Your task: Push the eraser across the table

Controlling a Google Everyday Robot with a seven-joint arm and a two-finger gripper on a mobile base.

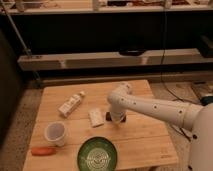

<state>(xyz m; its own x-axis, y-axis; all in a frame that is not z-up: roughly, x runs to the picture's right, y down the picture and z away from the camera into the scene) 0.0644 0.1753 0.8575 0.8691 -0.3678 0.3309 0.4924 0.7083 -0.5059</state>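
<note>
The white arm is reaching in from the right edge of the frame and bending down over the middle of the bench point(145, 135), so that the gripper point(117, 121) is sitting low at the centre of the picture, right at the surface. That low, near-vertical pose suits a shove rather than a lift. Whether its fingers are apart or together I cannot tell, as the wrist is hiding them.

The eraser point(108, 117) is lying flat just left of the gripper, a dark sliver mostly covered by the arm, apparently touching it or very nearly. The white block point(95, 116) is lying just beside the eraser on its left, so a push leftward would likely carry both.

The rest is sitting out of the way: a bottle point(70, 104) on its side at upper left, a white cup point(55, 133) at left, a carrot point(43, 150) at lower left, a green plate point(98, 155) at bottom centre.
</note>
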